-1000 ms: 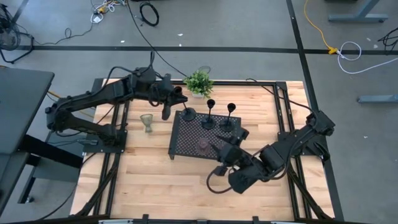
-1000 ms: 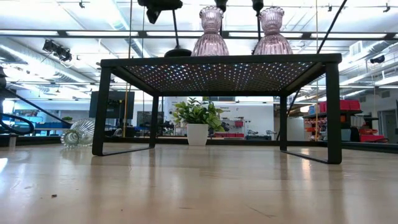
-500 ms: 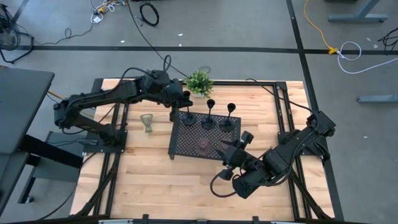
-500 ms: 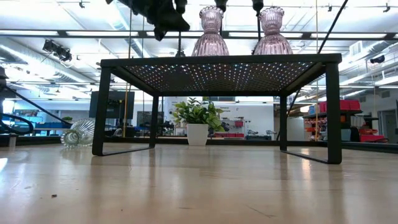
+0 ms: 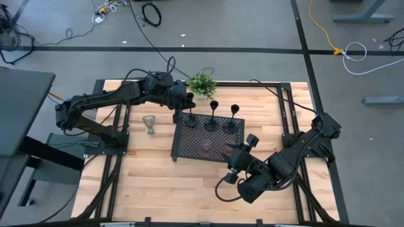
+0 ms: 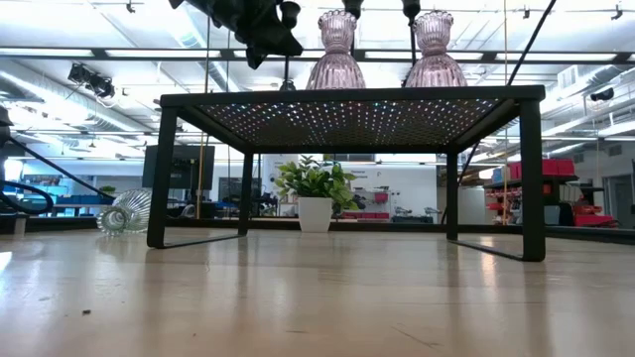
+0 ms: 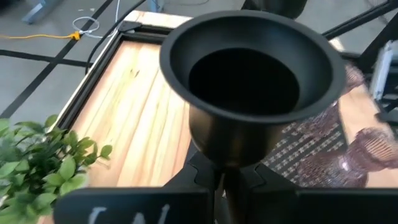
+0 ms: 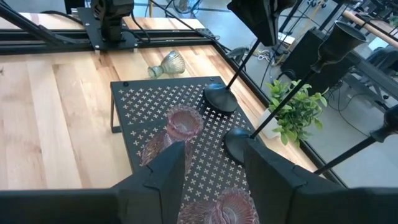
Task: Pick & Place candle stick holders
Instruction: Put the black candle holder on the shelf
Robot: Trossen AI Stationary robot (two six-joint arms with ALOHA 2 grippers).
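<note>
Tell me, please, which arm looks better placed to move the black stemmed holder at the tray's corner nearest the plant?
The left. Its end effector is already at that black stemmed holder, whose cup fills the left wrist view. The right end effector hovers open near the pink glass holders on the tray.

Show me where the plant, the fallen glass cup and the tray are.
plant [image 5: 201, 83]: high view, on its leaves.
glass cup [image 5: 149, 123]: high view, on its body, lying on the table.
tray [image 5: 189, 142]: high view, on a bare perforated part.
</note>
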